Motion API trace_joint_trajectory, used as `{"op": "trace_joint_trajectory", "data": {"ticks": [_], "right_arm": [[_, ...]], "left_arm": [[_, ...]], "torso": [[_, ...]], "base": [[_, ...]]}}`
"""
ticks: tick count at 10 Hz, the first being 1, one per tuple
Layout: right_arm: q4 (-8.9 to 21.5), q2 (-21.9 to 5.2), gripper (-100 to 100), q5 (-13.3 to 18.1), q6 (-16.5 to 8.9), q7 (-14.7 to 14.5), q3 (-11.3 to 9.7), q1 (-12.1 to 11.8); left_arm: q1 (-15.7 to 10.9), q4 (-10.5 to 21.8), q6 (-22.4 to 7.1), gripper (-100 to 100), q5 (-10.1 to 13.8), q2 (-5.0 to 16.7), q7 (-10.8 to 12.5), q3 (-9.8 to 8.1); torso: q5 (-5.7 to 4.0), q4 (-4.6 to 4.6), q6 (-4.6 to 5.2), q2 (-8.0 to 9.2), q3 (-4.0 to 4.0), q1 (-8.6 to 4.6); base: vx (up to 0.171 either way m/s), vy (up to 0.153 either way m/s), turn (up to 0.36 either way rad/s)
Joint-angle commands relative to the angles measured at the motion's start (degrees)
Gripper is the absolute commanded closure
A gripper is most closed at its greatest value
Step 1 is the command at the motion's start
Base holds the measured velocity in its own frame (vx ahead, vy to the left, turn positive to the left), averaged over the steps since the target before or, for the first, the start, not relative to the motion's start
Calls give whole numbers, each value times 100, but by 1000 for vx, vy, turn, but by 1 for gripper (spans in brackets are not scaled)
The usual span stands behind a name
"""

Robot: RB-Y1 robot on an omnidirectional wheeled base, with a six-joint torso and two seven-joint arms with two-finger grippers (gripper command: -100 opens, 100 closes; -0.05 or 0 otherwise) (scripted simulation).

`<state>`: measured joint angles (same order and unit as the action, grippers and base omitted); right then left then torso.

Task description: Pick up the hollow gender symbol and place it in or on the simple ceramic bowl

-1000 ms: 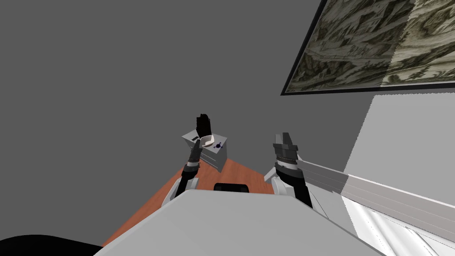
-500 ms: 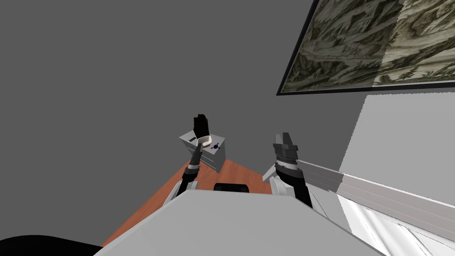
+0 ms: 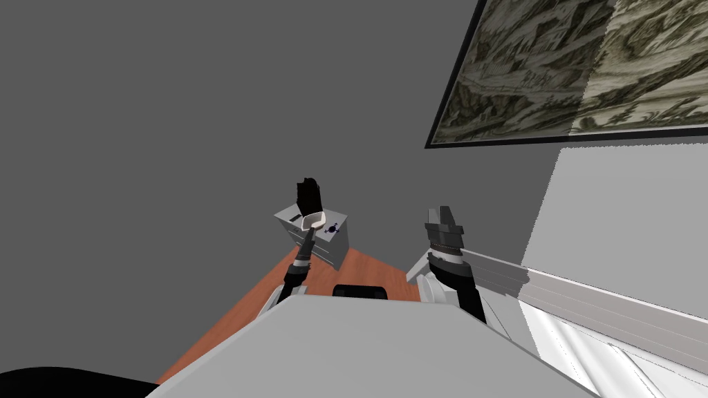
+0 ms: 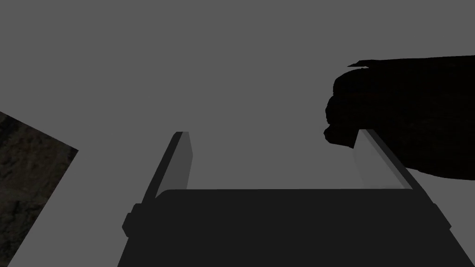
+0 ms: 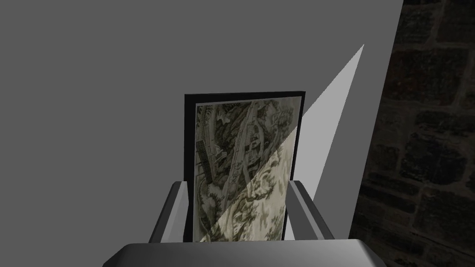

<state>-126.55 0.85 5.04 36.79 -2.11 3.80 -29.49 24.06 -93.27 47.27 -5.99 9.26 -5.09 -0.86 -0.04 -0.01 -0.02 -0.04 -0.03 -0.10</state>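
Two arms are showing ahead of us, and the left arm (image 3: 299,257) is reaching forward to a small grey drawer cabinet (image 3: 333,247) that is standing on a reddish-brown floor (image 3: 235,318) against a grey wall. A black object (image 3: 309,195) is rising at the back of the cabinet top. The bowl (image 3: 312,221), pale with a lighter rim, is sitting on that top in front of the black object, just past the end of the left arm. The hollow gender symbol (image 3: 332,228), small and dark, is lying flat on the same top just beside the bowl, on our right of it; we cannot tell whether the two are touching. The left jaws are standing released, their fingers (image 4: 178,160) spread wide with nothing between them, and one finger is showing close beside the black object. The right arm (image 3: 449,269) is being held up on our right, well apart from the cabinet. The right jaws are standing released too, fingers (image 5: 174,213) parted and gripping nothing.
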Motion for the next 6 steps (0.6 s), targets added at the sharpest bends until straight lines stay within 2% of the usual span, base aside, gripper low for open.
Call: {"op": "trace_joint_trajectory", "data": {"ticks": [1,4,5,6], "right_arm": [[0,0,0,0,0,0,0,0],[0,0,0,0,0,0,0,0],[0,0,0,0,0,0,0,0],[0,0,0,0,0,0,0,0]], "left_arm": [[-53,286,85,-100,20,32,16,-26],[-101,806,186,-100,42,57,32,-49],[-101,833,186,-100,42,57,32,-49],[-154,1080,285,-100,67,74,49,-70]], "torso": [[0,0,0,0,0,0],[-1,-1,2,-8,-4,-11],[-1,-2,0,-7,-4,-7],[1,0,0,-2,-1,3]], "base": [[12,-44,-49],[34,-53,-38],[16,-18,9],[30,-36,-58]]}}
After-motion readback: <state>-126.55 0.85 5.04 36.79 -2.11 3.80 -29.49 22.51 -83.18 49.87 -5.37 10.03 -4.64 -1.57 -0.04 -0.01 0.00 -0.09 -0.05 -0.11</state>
